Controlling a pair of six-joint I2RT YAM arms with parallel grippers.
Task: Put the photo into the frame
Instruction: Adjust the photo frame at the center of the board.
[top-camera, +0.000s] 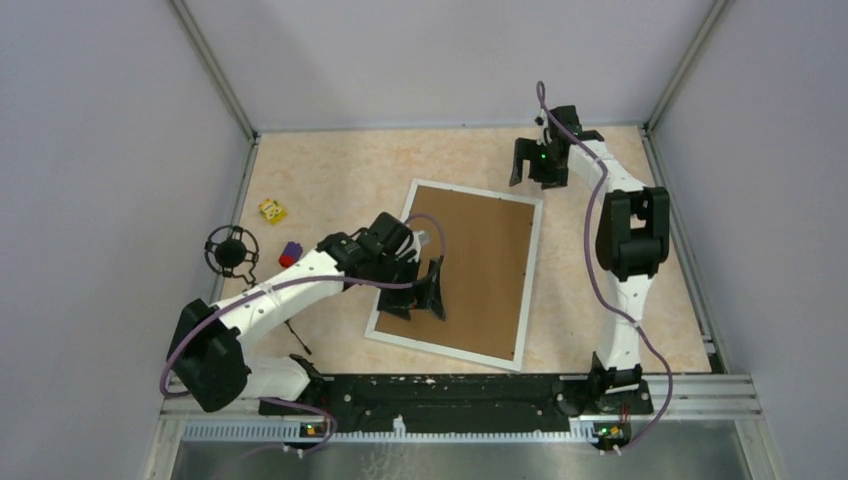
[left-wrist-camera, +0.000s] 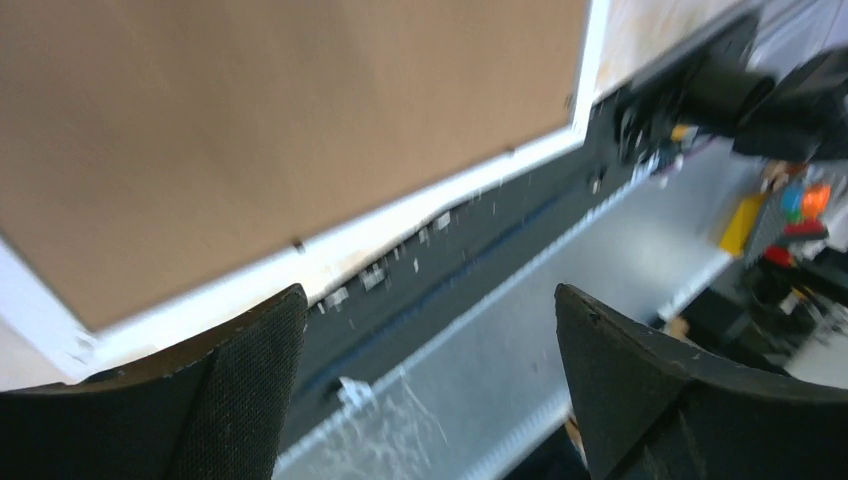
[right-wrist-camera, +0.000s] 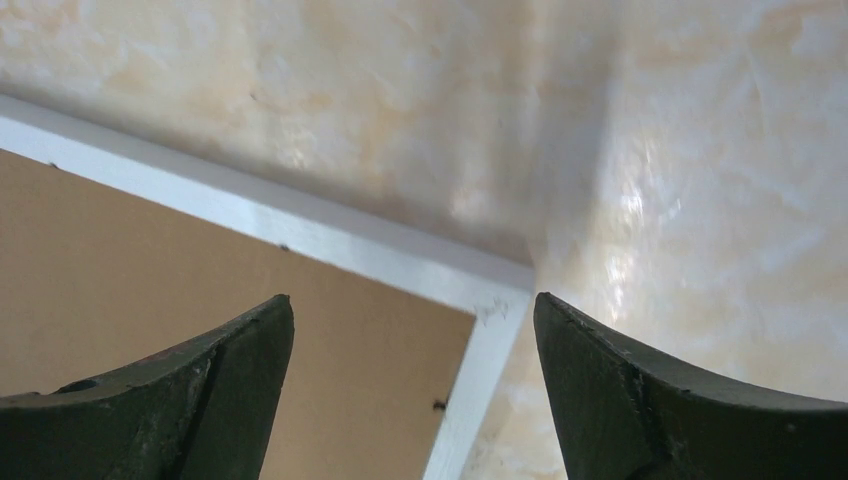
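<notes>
- Frame (top-camera: 480, 192) flat on the tabletop (top-camera: 340, 170), back side up, turned slightly askew, thin white bars around a plain brown board (top-camera: 480, 270).
- Photo not visible in any view.
- Left pincer (top-camera: 418, 300) over the near left part of the board, spread wide, nothing between its fingers; from the left wrist, the frame's near white bar (left-wrist-camera: 420, 205) just beyond the fingertips.
- Right pincer (top-camera: 540, 175) by the frame's far right corner, over bare tabletop, likewise wide apart and empty; from the right wrist, that corner (right-wrist-camera: 300, 232) between the two fingers.
- Off to the left, well apart from the frame: small yellow block (top-camera: 272, 211), purple-and-red piece (top-camera: 290, 254), round black object (top-camera: 232, 250).
</notes>
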